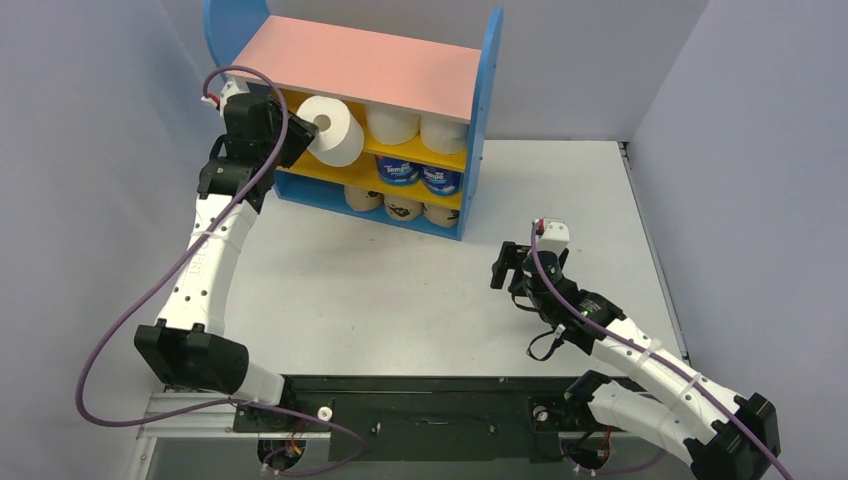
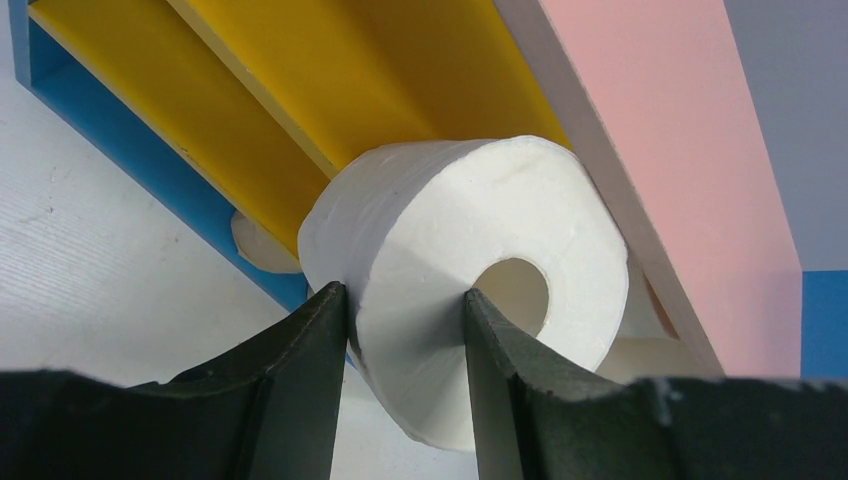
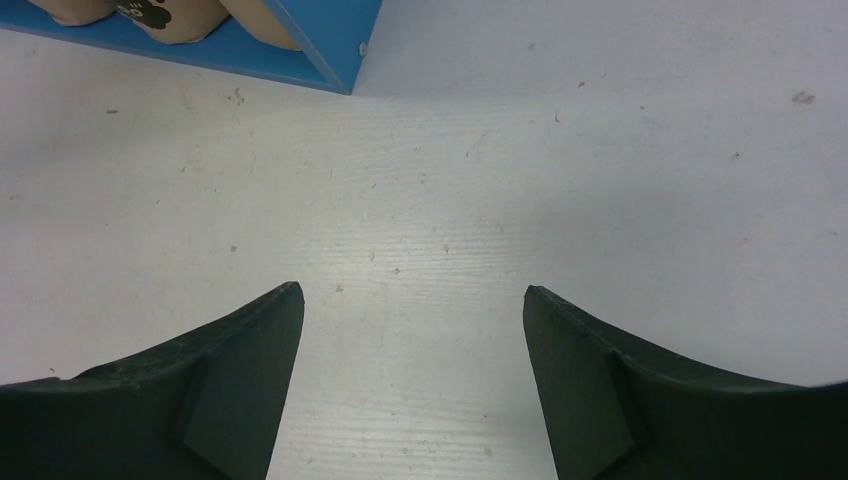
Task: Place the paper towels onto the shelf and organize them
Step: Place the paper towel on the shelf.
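Gripped the white roll (image 2: pixel 470 230) at the left end of the shelf's (image 1: pixel 490 90) upper tier, tucked just under the pink top board (image 1: pixel 370 65), turned with the hollow core outward and poking well past the front edge. Could not tell whether rested on the yellow board (image 2: pixel 250 110) yet. Pinched on one side, right beside the core, by the left gripper (image 2: pixel 405 300), closed firmly on soft paper.

Spotted two more white rolls (image 1: pixel 392 122) standing to the right on the same tier, blue-wrapped rolls (image 1: pixel 420 177) one tier down, tan printed rolls (image 1: pixel 400 207) at the bottom.

Weighed the dangers: released too soon, and down to the table (image 1: pixel 400 290); shoved in crooked, and jammed against the pink top board or bumped into the nearest white neighbour; squeezed harder, and dented out of shape.

Reached high and far with the left arm, stretched up the left side, wrist bent in toward the shelf front. Hovered with the right gripper (image 3: pixel 412 291) low over bare table, near the shelf's right front corner, spread wide and holding nothing.
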You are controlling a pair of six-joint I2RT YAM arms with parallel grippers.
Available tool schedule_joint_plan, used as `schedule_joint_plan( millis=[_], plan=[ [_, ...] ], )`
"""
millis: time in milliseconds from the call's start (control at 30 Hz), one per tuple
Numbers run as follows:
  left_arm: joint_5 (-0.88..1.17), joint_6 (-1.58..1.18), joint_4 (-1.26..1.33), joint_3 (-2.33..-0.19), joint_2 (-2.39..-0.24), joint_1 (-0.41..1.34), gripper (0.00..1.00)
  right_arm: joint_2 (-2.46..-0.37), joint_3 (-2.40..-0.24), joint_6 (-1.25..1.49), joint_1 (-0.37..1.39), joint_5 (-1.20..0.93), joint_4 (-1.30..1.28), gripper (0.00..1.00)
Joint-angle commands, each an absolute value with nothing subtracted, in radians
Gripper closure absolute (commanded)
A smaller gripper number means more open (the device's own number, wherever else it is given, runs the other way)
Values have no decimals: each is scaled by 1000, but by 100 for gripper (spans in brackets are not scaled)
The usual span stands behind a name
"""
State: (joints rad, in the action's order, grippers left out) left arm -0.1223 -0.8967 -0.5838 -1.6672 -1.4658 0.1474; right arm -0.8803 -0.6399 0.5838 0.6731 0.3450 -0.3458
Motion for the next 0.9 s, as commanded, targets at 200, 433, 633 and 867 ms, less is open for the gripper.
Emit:
schedule_joint_plan(
  millis=[200,433,633,867],
  plan=[
    [-138,-890,-527,-1774,-1513,132,83,-864,-672,573,663,345,-330,24],
    [-142,-892,-543,-1829,-1555,131,83,-856,-667,577,661,344,-329,24],
    [-123,-911,-537,-1861,-1585,132,79,-855,-663,579,658,342,-330,24],
    [-100,-927,-524,-1879,-1606,137,72,-854,-662,581,655,343,-331,24]
  ],
)
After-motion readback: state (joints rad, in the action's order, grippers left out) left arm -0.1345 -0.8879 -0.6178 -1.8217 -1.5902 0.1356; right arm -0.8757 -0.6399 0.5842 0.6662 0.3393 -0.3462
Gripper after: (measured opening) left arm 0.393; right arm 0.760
